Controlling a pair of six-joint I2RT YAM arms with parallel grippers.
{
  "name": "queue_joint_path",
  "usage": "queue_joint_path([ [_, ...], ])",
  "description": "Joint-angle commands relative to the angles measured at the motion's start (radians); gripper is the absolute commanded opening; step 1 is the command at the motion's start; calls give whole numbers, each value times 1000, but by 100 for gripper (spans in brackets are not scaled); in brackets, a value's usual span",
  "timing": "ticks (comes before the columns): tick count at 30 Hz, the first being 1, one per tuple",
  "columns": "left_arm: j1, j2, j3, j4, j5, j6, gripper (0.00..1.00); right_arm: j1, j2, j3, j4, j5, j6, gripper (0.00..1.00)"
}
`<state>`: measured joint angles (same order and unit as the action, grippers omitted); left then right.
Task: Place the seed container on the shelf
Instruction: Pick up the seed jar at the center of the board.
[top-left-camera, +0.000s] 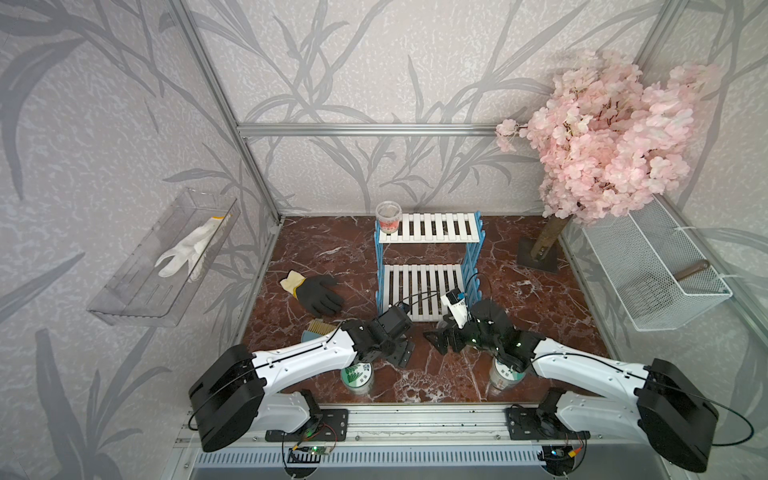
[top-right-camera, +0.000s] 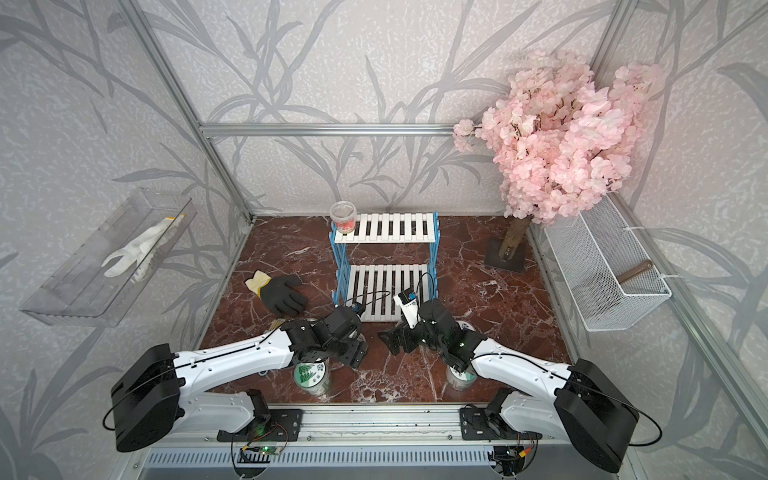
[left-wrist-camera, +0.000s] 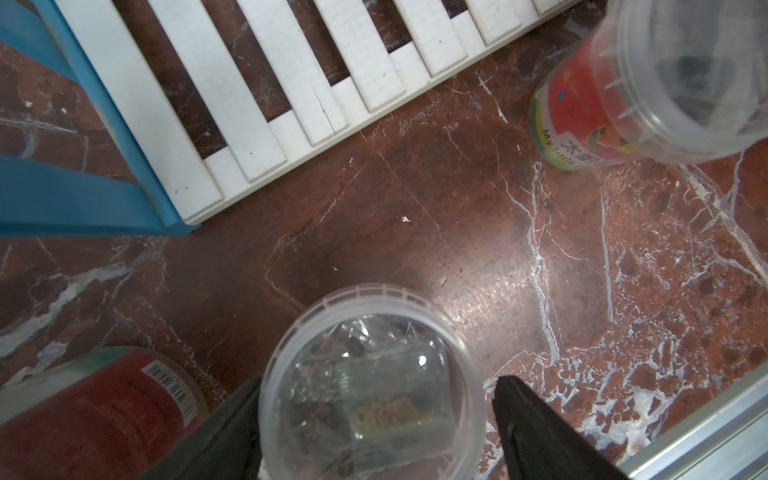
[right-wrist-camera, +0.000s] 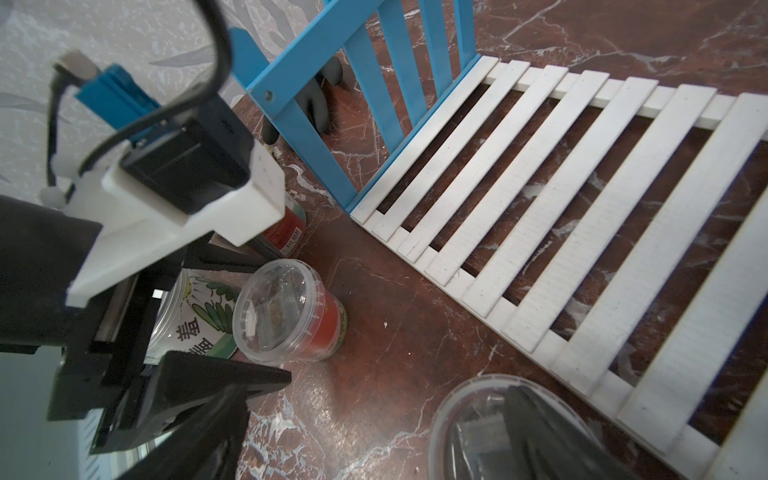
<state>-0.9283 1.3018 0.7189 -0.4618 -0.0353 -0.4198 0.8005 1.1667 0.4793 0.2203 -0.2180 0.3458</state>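
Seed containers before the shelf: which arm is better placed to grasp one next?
Likely the left: the left gripper straddles a seed container, one finger each side. The right gripper hangs open above another container.

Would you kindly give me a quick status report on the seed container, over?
Left gripper open, jaws astride seed container on the table. Right gripper open. Shelf just ahead; another tub on its top tier.

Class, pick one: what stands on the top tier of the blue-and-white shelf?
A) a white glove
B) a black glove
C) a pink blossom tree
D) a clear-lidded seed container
D: in both top views a seed container stands at one end of the shelf's top tier.
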Motion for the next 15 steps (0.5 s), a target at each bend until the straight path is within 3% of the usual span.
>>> queue_joint_path([
  [1,3,11,2,-17,-7,8,88,6,2,-13,26,1,7,99],
  [15,3,-2,17,-42,14,18,79,6,-13,-26,31,15,12,99],
])
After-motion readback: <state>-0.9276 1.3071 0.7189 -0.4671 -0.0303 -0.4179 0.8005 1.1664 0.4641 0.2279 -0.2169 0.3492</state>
